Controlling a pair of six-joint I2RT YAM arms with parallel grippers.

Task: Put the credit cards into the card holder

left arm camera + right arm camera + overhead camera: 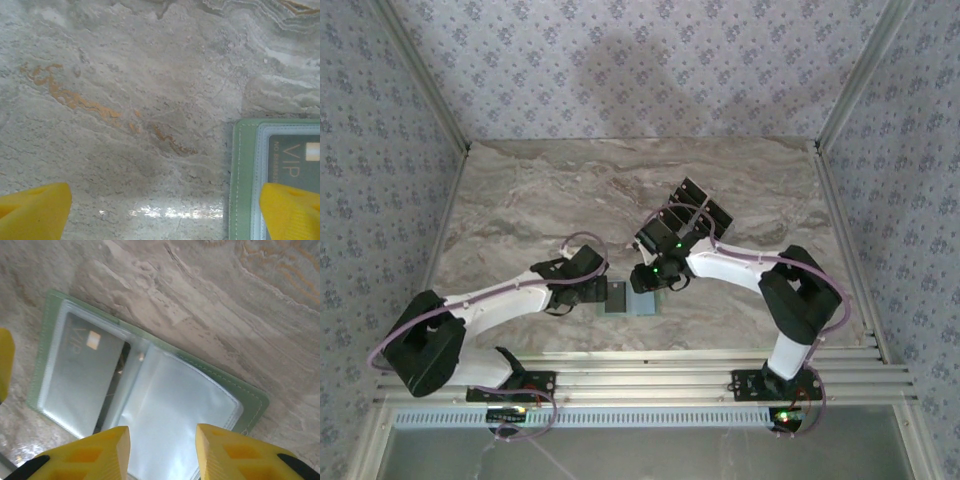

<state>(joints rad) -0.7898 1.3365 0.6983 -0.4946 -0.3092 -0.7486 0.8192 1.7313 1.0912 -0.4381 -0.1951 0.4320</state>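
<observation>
My left pincer [162, 212] stands wide open, with nothing between its yellow fingertips [35, 212]. One fingertip is over the bare marble table [125, 100]. The other is over the near edge of the card holder [245, 175]; I cannot tell whether it touches.

My right pincer [162, 450] is partly open and grips nothing. Both of its fingertips hang above the clear pockets of the card holder.

The card holder lies opened flat on the table, inside facing up, between my two pincers. One credit card [90, 375], dark, with a light square mark and the letters VIP, sits in the clear pocket on the left side of my right wrist view.

Further credit cards [698, 212], black, lie grouped on the table beyond my right wrist, apart from the card holder.
</observation>
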